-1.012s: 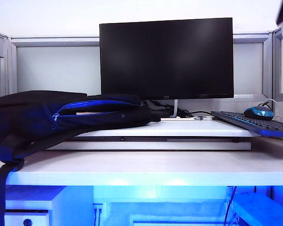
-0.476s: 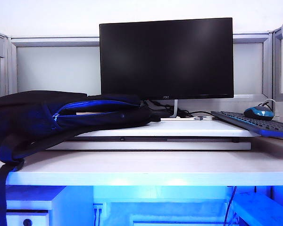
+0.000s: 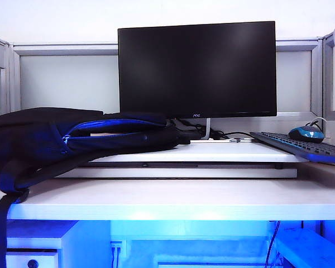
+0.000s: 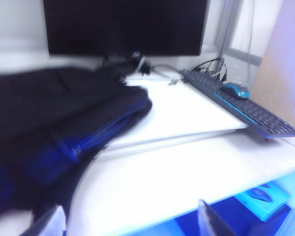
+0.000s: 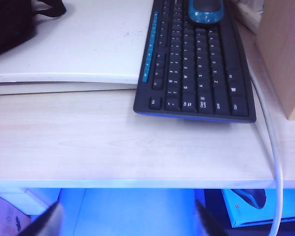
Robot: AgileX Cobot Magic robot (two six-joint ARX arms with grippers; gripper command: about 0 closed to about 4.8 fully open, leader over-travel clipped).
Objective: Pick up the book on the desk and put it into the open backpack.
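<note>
The black backpack [image 3: 50, 139] with blue zipper trim lies on its side at the left of the desk [image 3: 178, 198], partly on the raised white platform [image 3: 223, 152]. A thin pale strip, the book [image 3: 102, 134], shows inside its open zipper mouth. Neither gripper appears in the exterior view. In the left wrist view my left gripper [image 4: 132, 223] is open and empty, above the desk's front edge, with the backpack [image 4: 49, 128] ahead and apart from it. My right gripper [image 5: 125, 221] is open and empty too, hanging out past the desk's front edge [image 5: 137, 183].
A black monitor [image 3: 196, 68] stands behind the platform. A dark keyboard [image 5: 194, 64] with a blue mouse [image 5: 205, 11] on it lies at the right, a white cable [image 5: 270, 142] beside it. A wooden panel [image 5: 285, 54] rises at the far right. A backpack strap [image 3: 1, 223] hangs over the desk front.
The dark arm tip at the exterior view's top right corner has left the picture. The backpack and everything else on the desk have stayed still.
</note>
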